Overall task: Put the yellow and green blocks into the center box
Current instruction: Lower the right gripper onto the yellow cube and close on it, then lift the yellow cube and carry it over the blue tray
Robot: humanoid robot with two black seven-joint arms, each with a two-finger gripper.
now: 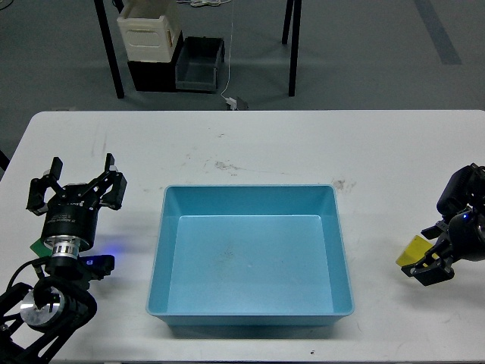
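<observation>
The light blue box [250,187] sits open and empty at the table's centre. The yellow block [412,249] lies on the table right of the box, its right part hidden by my right gripper [430,267]. That gripper is low over the block and touches or covers it; its dark fingers cannot be told apart. My left gripper [76,184] is open and empty left of the box, fingers spread. A small corner of the green block [35,247] peeks out beside the left wrist, mostly hidden by it.
The white table's [258,144] far edge runs across the top of the view. Beyond it on the floor stand a white crate [148,32], a grey bin [198,64] and black table legs [110,53].
</observation>
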